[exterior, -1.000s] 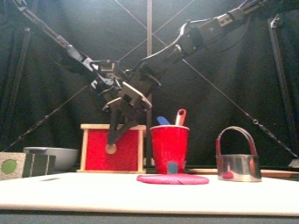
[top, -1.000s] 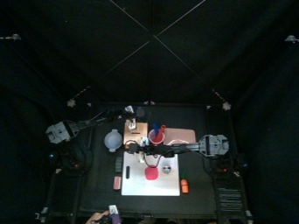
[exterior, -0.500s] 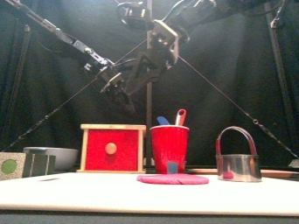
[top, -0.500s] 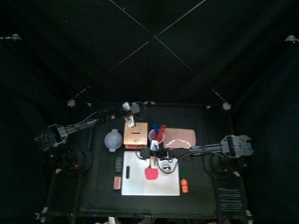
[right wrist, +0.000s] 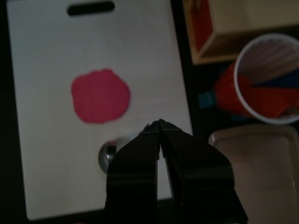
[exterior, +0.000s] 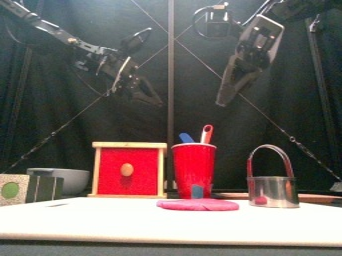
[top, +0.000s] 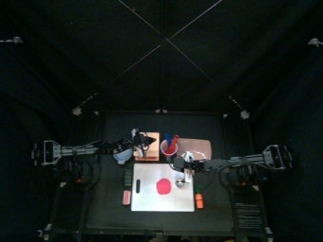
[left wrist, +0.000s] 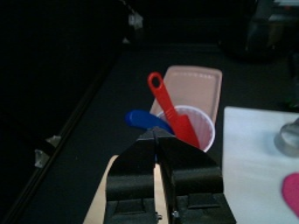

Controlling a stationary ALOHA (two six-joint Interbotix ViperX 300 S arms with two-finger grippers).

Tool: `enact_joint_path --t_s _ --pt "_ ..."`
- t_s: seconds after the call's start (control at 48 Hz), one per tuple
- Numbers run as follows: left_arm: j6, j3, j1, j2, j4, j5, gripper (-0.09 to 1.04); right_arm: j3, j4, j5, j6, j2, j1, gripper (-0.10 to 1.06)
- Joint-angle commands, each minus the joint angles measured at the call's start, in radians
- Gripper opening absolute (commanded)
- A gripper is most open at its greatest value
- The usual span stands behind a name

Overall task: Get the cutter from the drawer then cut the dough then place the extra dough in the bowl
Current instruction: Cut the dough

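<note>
Pink dough [exterior: 198, 205]: a flat, whole disc lying near the middle of the white cutting board [top: 164, 204]; uncut; nothing touches it
Metal cutter [exterior: 273, 180]: out of the drawer; stands upright on the board to the right of the dough and apart from it; its wire handle arches over the round body; neither arm holds it
Wooden box [exterior: 128, 170]: pale, behind the board toward the left; its red drawer front sits flush and closed
Red cup [exterior: 194, 168]: just beside the box on its right; a blue knife [left wrist: 142, 118] and a red knife [left wrist: 163, 101] lean out of its mouth
Pink tray [left wrist: 193, 83]: flat on the table, just past the cup on the side away from the box
Blue-grey bowl [exterior: 74, 180]: low on the table left of the box, well apart from the dough; what it holds cannot be told
Pink and orange pieces [top: 127, 197]: two small ones, the pink one at the board's left edge and the orange one at its right; too small to name
Left gripper [left wrist: 160, 144]: raised high over the box and cup, well clear of the table; jaws pressed together with nothing between them
Right gripper [right wrist: 156, 129]: raised high above the board, up over the space between cup and cutter; jaws closed to a point, empty; the dough and part of the cutter show below it in the right wrist view
</note>
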Motion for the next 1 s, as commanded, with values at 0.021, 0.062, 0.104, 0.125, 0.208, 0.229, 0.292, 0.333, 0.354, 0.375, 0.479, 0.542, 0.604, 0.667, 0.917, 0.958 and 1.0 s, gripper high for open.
enact_joint_path --t_s 0.021,0.062,0.104,0.125,0.208,0.229,0.292,0.333,0.354,0.375,0.479,0.542,0.604,0.667,0.917,0.958,1.0 --pt "0.003 0.015 -0.074 -0.035 -0.048 -0.101 0.34 0.002 0.002 0.041 -0.003 -0.028 0.038 0.47" --pt "0.003 0.025 -0.1 -0.04 -0.064 -0.129 0.35 0.005 0.003 0.051 -0.002 -0.025 0.049 0.52" --pt "0.003 0.032 -0.129 -0.041 -0.078 -0.156 0.35 0.005 0.009 0.06 -0.003 -0.021 0.064 0.58" --pt "0.003 0.037 -0.14 -0.041 -0.083 -0.166 0.35 0.005 0.011 0.063 -0.002 -0.021 0.071 0.61" --pt "0.003 0.051 -0.166 -0.038 -0.086 -0.199 0.35 0.005 0.021 0.069 0.003 -0.015 0.087 0.71" --pt "0.003 0.054 -0.17 -0.037 -0.086 -0.207 0.35 0.005 0.028 0.067 0.003 -0.014 0.092 0.73" --pt "0.003 0.066 -0.186 -0.034 -0.086 -0.235 0.35 0.005 0.044 0.067 0.003 -0.005 0.101 0.79" --pt "0.003 0.075 -0.195 -0.031 -0.084 -0.256 0.35 0.006 0.051 0.069 0.002 0.008 0.109 0.83" --pt "0.003 0.08 -0.199 -0.029 -0.084 -0.267 0.35 0.006 0.051 0.069 0.003 0.012 0.11 0.85" --pt "0.003 0.084 -0.204 -0.028 -0.084 -0.278 0.35 0.006 0.052 0.069 0.005 0.017 0.114 0.86" --pt "0.002 0.104 -0.23 -0.02 -0.087 -0.334 0.35 0.006 0.057 0.077 0.003 0.049 0.118 0.88" --pt "0.002 0.115 -0.239 -0.017 -0.087 -0.362 0.35 0.002 0.058 0.078 0.008 0.074 0.118 0.88" --pt "0.002 0.124 -0.244 -0.015 -0.087 -0.377 0.35 0.0 0.061 0.08 -0.002 0.095 0.118 0.88" --pt "0.002 0.13 -0.244 -0.017 -0.092 -0.385 0.35 -0.002 0.061 0.074 -0.005 0.114 0.118 0.88" --pt "0.002 0.158 -0.239 -0.011 -0.127 -0.393 0.35 -0.003 0.054 0.029 -0.006 0.16 0.127 0.87" --pt "0.002 0.163 -0.239 -0.006 -0.133 -0.394 0.35 -0.003 0.054 0.021 -0.006 0.164 0.127 0.86" --pt "0.002 0.166 -0.239 -0.002 -0.141 -0.393 0.35 -0.003 0.054 0.015 -0.006 0.169 0.127 0.85"
